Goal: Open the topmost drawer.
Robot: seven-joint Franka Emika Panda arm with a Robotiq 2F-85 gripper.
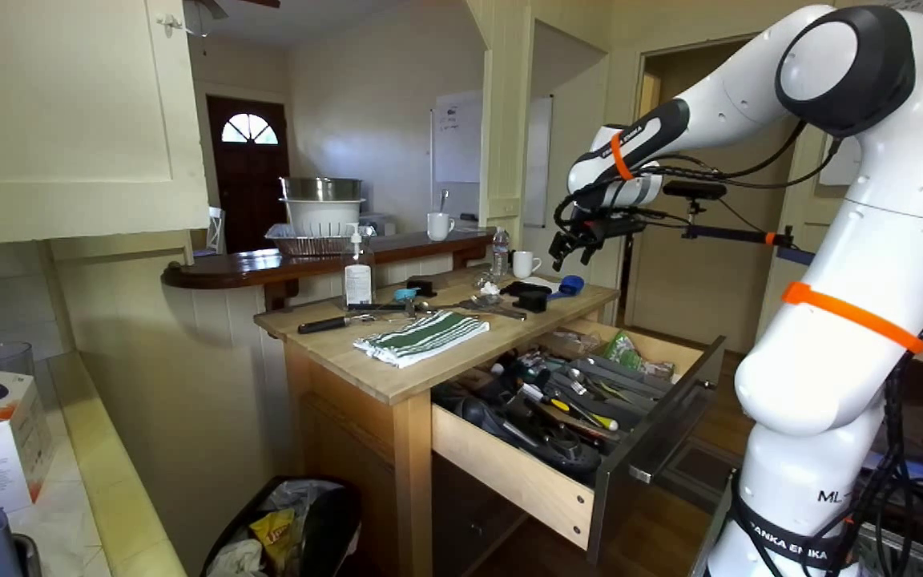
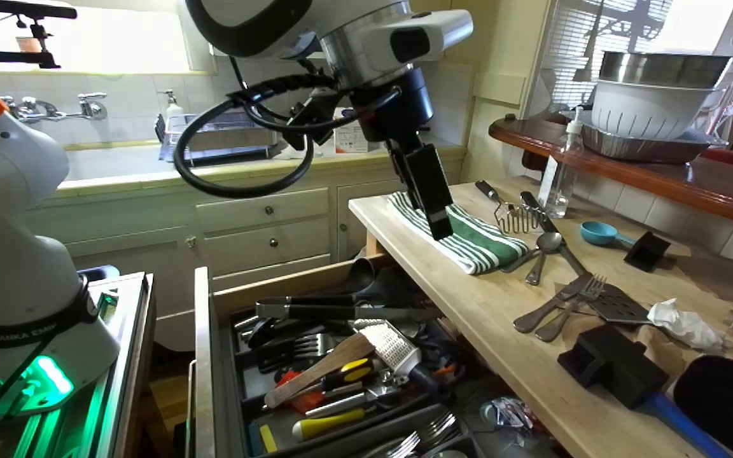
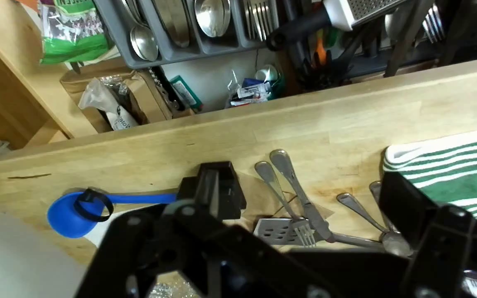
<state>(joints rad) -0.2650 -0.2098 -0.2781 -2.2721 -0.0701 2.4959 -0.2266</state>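
Yellow-edged white tiled counter [image 1: 109, 473] lies nearest in an exterior view, cut off at the bottom. Past it, the topmost drawer [image 1: 505, 469], wide and shallow with a dark grey front and light wood sides, stands pulled out beneath a pale wooden worktop [image 1: 392, 385] that hides its back; many dark tools [image 1: 570, 457] inside overlap beyond telling apart. Hanging clear of the worktop, the black two-fingered gripper [image 3: 300, 190] has its fingers wide apart with nothing between them, one covering part of a black block [image 3: 232, 188] in the wrist view. Farther, a glossy dark wood ledge [image 1: 225, 272] hides the foot of a brown door [image 1: 251, 180]

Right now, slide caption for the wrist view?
Open hand seen against the countertop, cluttered topmost drawer pulled out beyond its edge.
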